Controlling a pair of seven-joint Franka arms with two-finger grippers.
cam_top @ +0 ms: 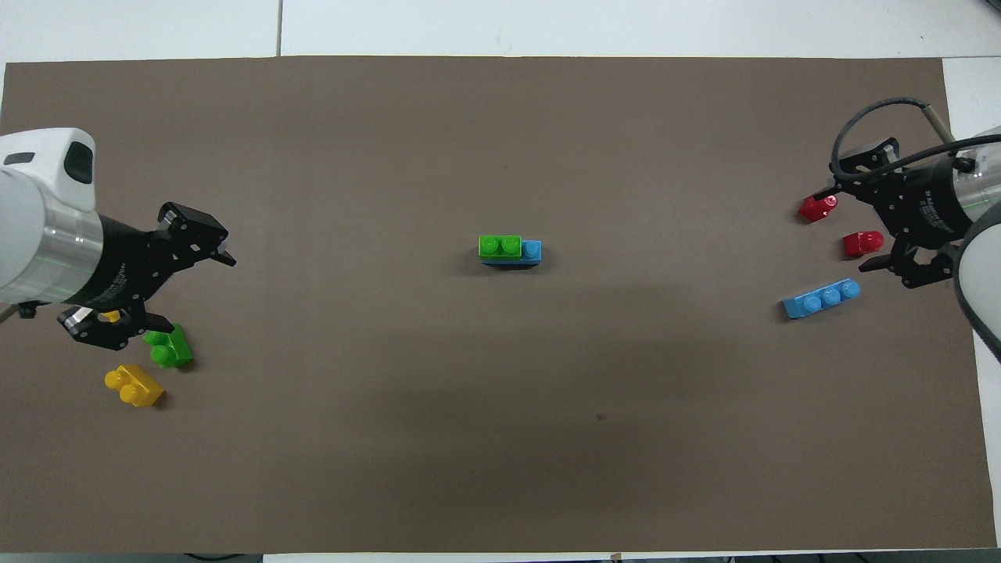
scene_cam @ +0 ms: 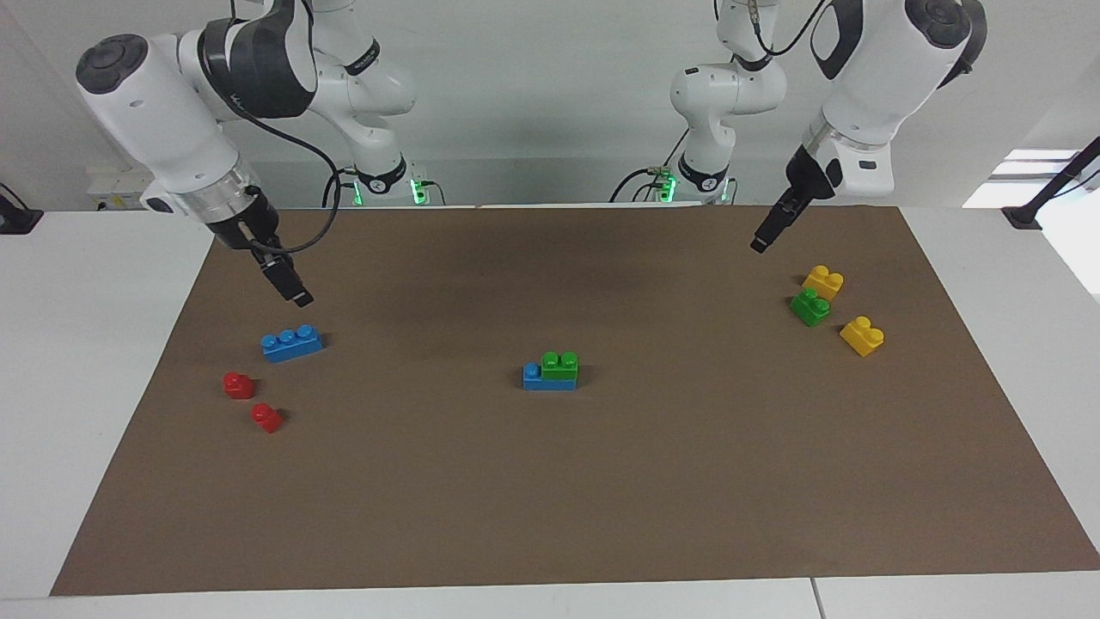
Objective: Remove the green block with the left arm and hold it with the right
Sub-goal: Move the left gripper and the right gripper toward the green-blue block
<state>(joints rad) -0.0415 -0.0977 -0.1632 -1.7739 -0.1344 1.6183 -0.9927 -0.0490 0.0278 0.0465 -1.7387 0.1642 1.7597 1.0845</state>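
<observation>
Green block (scene_cam: 560, 364): seated on blue brick (scene_cam: 540, 379), mid-mat, untouched. Left gripper (cam_top: 191, 289): fingers spread wide, empty, raised over the loose green brick (scene_cam: 809, 307) and yellow bricks (scene_cam: 862, 335). Right gripper (cam_top: 848, 227): fingers wide apart, empty, over red bricks (scene_cam: 240, 384).

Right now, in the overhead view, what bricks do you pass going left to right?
Yellow brick → loose green brick → green block on its blue brick → long blue brick → two red bricks.
</observation>
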